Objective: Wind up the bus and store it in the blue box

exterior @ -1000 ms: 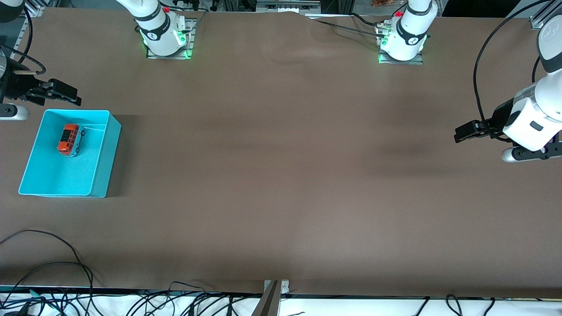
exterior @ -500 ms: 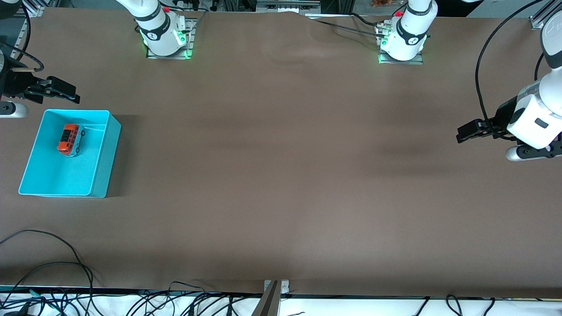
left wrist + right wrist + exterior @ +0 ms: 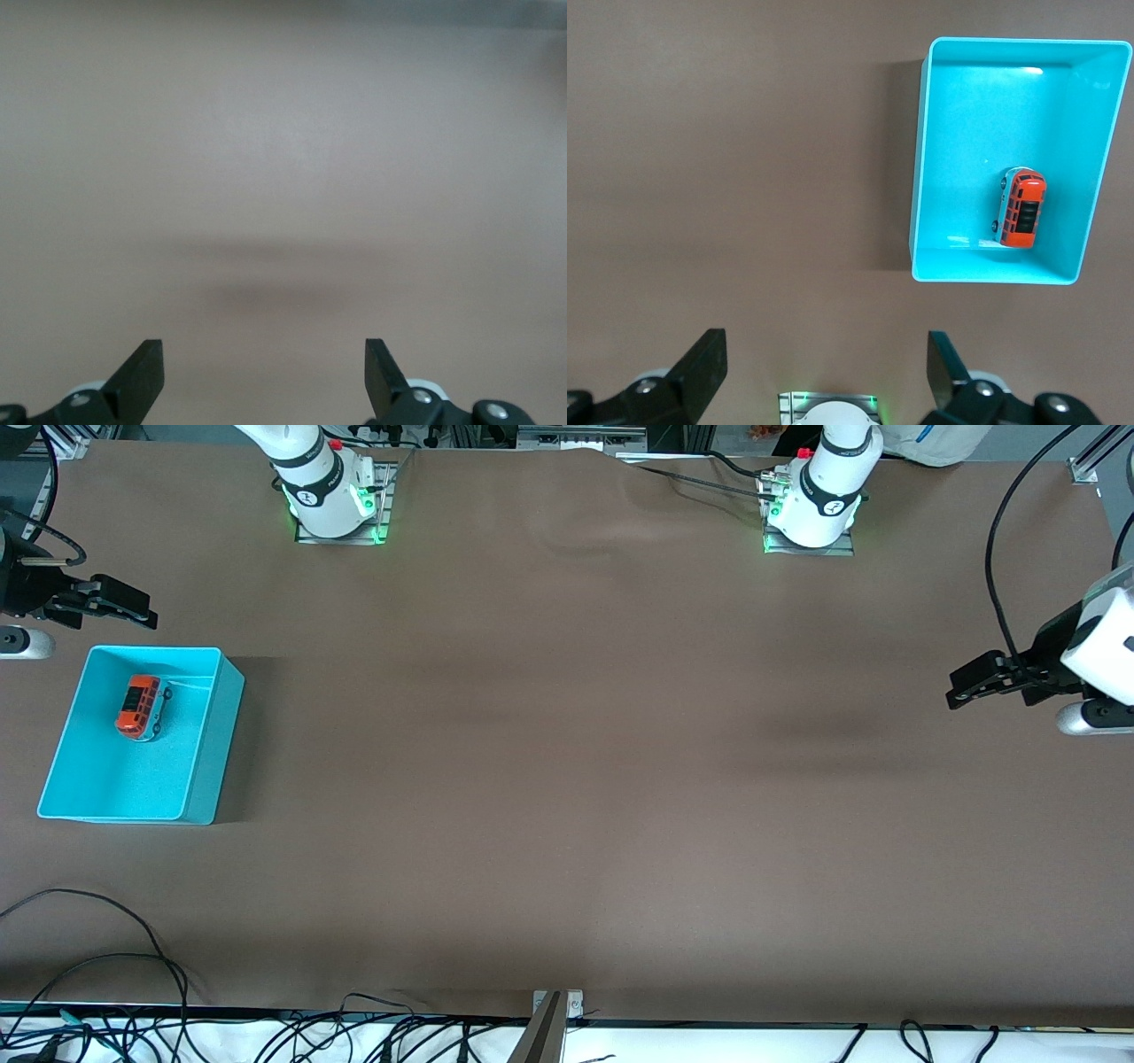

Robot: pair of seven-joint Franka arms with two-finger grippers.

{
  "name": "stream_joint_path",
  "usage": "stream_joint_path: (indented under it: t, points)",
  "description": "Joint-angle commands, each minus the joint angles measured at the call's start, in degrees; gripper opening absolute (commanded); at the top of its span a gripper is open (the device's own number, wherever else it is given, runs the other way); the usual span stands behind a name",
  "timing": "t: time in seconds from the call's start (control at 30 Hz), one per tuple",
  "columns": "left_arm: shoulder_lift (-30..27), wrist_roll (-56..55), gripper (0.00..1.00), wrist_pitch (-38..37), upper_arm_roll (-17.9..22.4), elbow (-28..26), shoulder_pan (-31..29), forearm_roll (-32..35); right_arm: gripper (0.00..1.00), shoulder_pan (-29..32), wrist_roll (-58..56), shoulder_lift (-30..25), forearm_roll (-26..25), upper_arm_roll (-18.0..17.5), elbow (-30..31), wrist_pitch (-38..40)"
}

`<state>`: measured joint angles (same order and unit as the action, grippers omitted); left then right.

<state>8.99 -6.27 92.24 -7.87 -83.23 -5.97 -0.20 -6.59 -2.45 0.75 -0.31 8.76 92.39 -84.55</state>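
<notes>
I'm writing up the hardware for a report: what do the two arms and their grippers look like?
Both arms are glossy white with dark joint bands, green lights glowing at their bases and a red button above each. The left gripper and the right gripper are black with flat, wedge-tipped fingers. Black cables loop along the wrists.

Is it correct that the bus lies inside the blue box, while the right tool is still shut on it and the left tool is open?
Not quite. The bus does lie inside the blue box, but the right tool is open and empty, over the table beside the box, as the right wrist view shows. The left tool is open, as you say.
</notes>
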Motion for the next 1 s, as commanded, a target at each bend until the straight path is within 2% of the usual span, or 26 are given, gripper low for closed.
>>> stream_joint_path:
  t: [0.0,0.23,0.5,0.97]
  points:
    - [-0.46,2.14,1.0,-0.04,0.23,0.44,-0.54,-1.47,1.0,0.0,-0.62,0.13,-0.92,0.03,-1.69,1.67]
    - [-1.25,3.45,1.0,0.05,0.93,0.35,0.25,-1.65,1.0,0.0,-0.45,0.13,-1.01,-0.06,-2.21,1.67]
    - [-2.92,4.69,1.0,0.05,8.57,-0.44,6.66,-3.93,1.0,0.09,-0.54,0.13,-0.92,0.03,-2.92,1.76]
    - [-2.75,3.99,1.0,-0.22,8.66,-0.44,7.55,-3.23,1.0,0.0,0.17,0.21,-0.83,-0.06,-3.71,1.76]
